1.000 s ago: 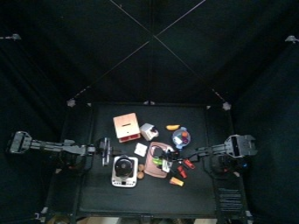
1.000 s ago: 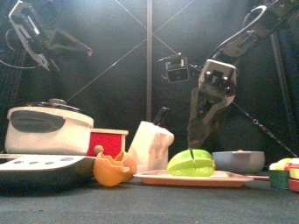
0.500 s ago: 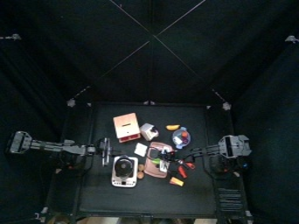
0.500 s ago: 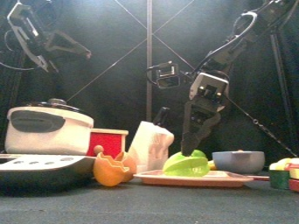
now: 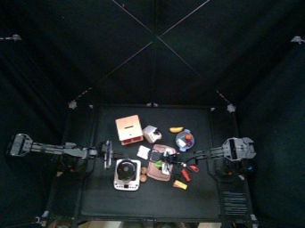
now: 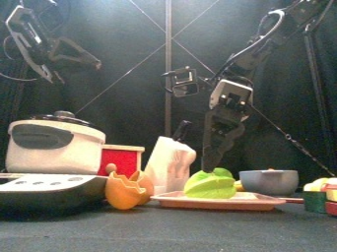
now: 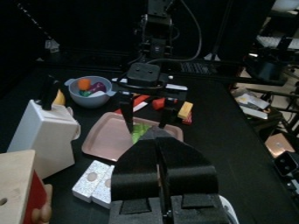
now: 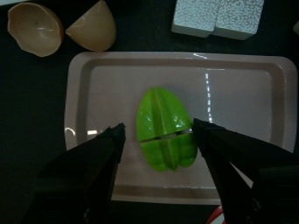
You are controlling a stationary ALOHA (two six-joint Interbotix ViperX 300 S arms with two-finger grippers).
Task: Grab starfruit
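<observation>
The green starfruit (image 8: pixel 163 140) lies on a pink tray (image 8: pixel 251 83) near the table's middle. It also shows in the front view (image 6: pixel 211 183) and the top view (image 5: pixel 163 164). My right gripper (image 8: pixel 158 129) is open and hangs just above the fruit, one jaw on each side of it. In the front view it (image 6: pixel 207 163) points down at the fruit. My left gripper (image 7: pixel 162 171) is shut and empty. It rests high at the left, well away from the tray (image 7: pixel 111 144).
A white pot (image 6: pixel 53 143), a red box (image 6: pixel 121 157) and a white knife block stand left of the tray. An orange shell-like piece (image 6: pixel 125 189) lies by its left edge. A bowl (image 6: pixel 270 180) and small blocks (image 6: pixel 320 192) are at the right.
My right gripper has shifted a little to the left over the tray and stands over the starfruit. The fruit looks slightly turned. The left arm has not moved.
</observation>
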